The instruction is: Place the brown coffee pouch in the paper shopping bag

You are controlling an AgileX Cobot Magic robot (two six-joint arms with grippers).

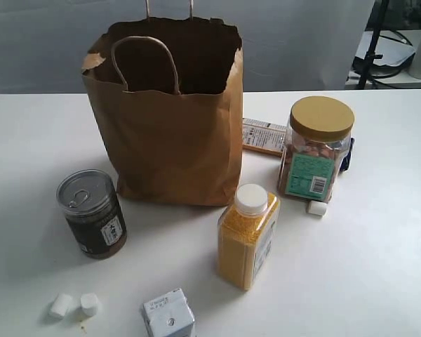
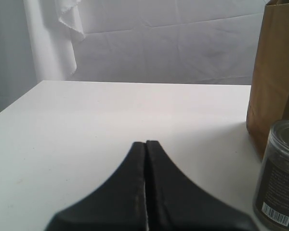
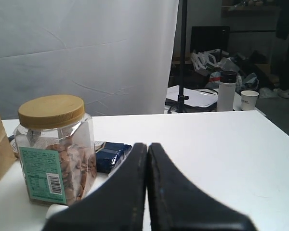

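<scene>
Left tool (image 2: 145,143) and right tool (image 3: 147,144) each have black jaws pressed together, gripping nothing. On the white worktop (image 1: 379,267) stands a clear plastic bottle of yellow grains with a white cap (image 1: 247,239), with a dark pull-tab can (image 1: 91,214) to its left. Behind them the large brown paper shopping bag (image 1: 168,133) stands upright, mouth open. The brown coffee pouch cannot be made out.

left gripper (image 2: 145,144) fingers together, right gripper (image 3: 147,146) likewise
</scene>
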